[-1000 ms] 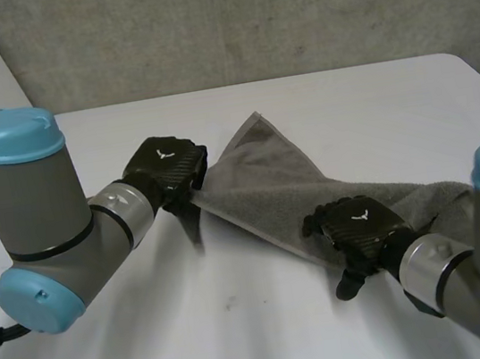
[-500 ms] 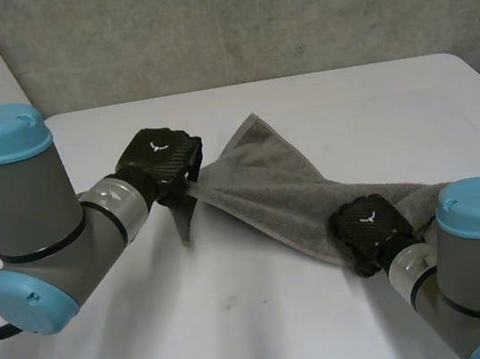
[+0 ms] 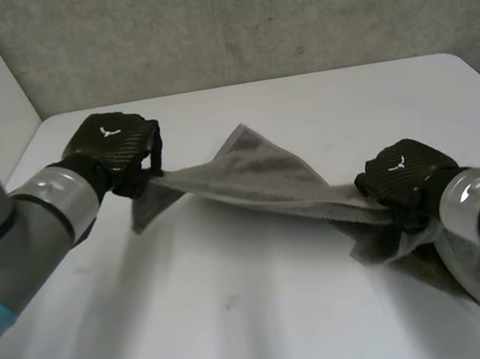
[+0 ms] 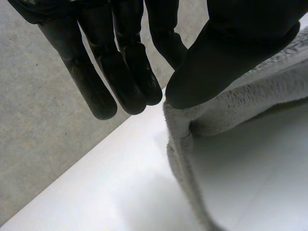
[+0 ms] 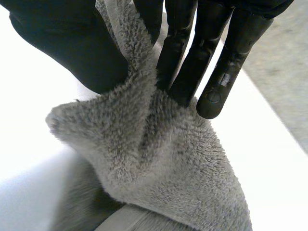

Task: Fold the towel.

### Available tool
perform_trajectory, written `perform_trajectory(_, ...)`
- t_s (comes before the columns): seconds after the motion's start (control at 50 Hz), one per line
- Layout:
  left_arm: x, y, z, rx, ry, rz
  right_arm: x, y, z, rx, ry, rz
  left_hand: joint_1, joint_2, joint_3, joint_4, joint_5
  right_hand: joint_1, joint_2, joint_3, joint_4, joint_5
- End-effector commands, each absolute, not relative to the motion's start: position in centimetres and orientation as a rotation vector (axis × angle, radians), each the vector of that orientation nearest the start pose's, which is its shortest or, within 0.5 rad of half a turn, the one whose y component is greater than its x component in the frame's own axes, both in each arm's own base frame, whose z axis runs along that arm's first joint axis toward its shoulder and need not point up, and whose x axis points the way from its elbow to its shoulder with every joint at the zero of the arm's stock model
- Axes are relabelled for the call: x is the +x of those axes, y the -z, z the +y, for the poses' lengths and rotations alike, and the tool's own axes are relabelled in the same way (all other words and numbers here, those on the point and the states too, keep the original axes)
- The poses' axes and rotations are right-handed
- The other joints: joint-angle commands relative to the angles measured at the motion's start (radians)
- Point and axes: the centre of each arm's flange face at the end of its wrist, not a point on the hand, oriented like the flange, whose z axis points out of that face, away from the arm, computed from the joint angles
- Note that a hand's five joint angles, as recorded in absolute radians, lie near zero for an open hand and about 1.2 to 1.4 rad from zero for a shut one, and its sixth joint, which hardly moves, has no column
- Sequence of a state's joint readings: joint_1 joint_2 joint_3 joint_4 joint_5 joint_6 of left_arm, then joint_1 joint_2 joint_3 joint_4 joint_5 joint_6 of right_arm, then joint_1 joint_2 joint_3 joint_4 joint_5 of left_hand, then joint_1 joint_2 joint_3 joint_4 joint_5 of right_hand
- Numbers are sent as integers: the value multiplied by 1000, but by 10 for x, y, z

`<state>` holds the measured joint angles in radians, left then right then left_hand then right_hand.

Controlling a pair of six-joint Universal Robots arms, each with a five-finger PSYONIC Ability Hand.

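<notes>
Holding a grey towel (image 3: 257, 172) up between two hands, stretched out above the white table (image 3: 243, 323). Pinching its edge near one end with the left hand (image 3: 113, 149), thumb pressed on the cloth against the fingers. Pinching a fluffy bunch near the other end with the right hand (image 3: 402, 178) (straight fingers on one side, thumb on the other). Loose tail hanging down past the right hand onto the table. Looks like pulling it straight before a fold. To do this well: grip tight with both pinches, pull apart softly, take out the twist, then lay it flat.
</notes>
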<state>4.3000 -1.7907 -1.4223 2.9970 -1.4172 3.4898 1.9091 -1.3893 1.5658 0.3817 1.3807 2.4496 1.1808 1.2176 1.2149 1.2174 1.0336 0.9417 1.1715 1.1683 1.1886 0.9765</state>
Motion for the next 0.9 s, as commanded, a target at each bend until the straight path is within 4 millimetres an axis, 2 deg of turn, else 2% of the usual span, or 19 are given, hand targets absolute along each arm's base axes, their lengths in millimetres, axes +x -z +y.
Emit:
perform_trajectory(0.02,-253,-270,-219,1180,1873,2420,234,-258,-201,-1549,1250,2272,215,179,181,179,188,455,225,228,208,245)
perform_trajectory(0.06,-248,-251,-210,1299,1730,2403,238,-245,-198,-1628,1142,2227,215,179,181,179,188,455,225,228,208,245)
perform_trajectory(0.08,-248,-251,-210,1300,1730,2403,238,-245,-198,-1629,1141,2227,215,179,181,179,188,455,225,228,208,245)
perform_trajectory(0.12,-245,-232,-204,1390,1623,2380,241,-219,-202,-1699,1004,2241,215,179,181,179,188,455,225,228,208,245)
perform_trajectory(0.14,-245,-232,-204,1390,1623,2380,241,-219,-202,-1699,1003,2241,215,179,181,179,188,455,225,228,208,245)
perform_trajectory(0.18,-248,-206,-209,1444,1516,2411,241,-199,-208,-1753,910,2268,215,179,181,179,188,455,225,228,208,245)
perform_trajectory(0.2,-248,-206,-209,1445,1516,2412,241,-198,-208,-1753,909,2268,215,179,181,179,188,455,225,228,208,245)
perform_trajectory(0.24,-253,-186,-222,1456,1466,2441,240,-190,-221,-1809,926,2326,215,179,181,179,188,455,225,228,208,245)
perform_trajectory(0.26,-258,-181,-232,1453,1483,2432,243,-192,-230,-1835,1003,2349,215,179,181,179,188,455,225,228,208,245)
perform_trajectory(0.28,-258,-181,-232,1453,1483,2432,243,-192,-230,-1835,1004,2350,215,179,181,179,188,455,225,228,208,245)
perform_trajectory(0.34,-275,-185,-260,1436,1619,2347,253,-208,-247,-1847,1267,2348,215,179,181,179,188,455,225,228,208,245)
perform_trajectory(0.38,-279,-188,-266,1422,1669,2322,254,-211,-247,-1845,1303,2340,215,179,181,179,188,455,225,228,208,245)
perform_trajectory(0.42,-283,-190,-269,1409,1703,2317,254,-217,-247,-1831,1343,2330,113,76,79,77,86,455,225,228,208,245)
perform_trajectory(0.44,-287,-189,-267,1409,1726,2325,254,-220,-246,-1807,1362,2328,-346,-383,-380,-383,-373,455,225,228,208,245)
perform_trajectory(0.46,-287,-189,-267,1409,1726,2325,254,-220,-246,-1806,1362,2328,-351,-387,-385,-387,-378,455,225,228,208,245)
perform_trajectory(0.48,-292,-188,-262,1415,1742,2340,255,-223,-246,-1768,1386,2325,-708,-745,-742,-745,-736,455,225,228,208,245)
perform_trajectory(0.5,-296,-184,-255,1425,1743,2363,257,-224,-246,-1715,1412,2321,-793,-830,-827,-830,-821,455,225,228,208,245)
perform_trajectory(0.68,-295,-163,-233,1411,1700,2478,261,-240,-257,-1428,1592,2284,-832,-869,-866,-869,-860,455,225,228,208,245)
perform_trajectory(0.9,-298,-155,-219,1355,1674,2634,260,-234,-257,-1410,1594,2287,-841,-878,-875,-878,-868,455,225,228,208,245)
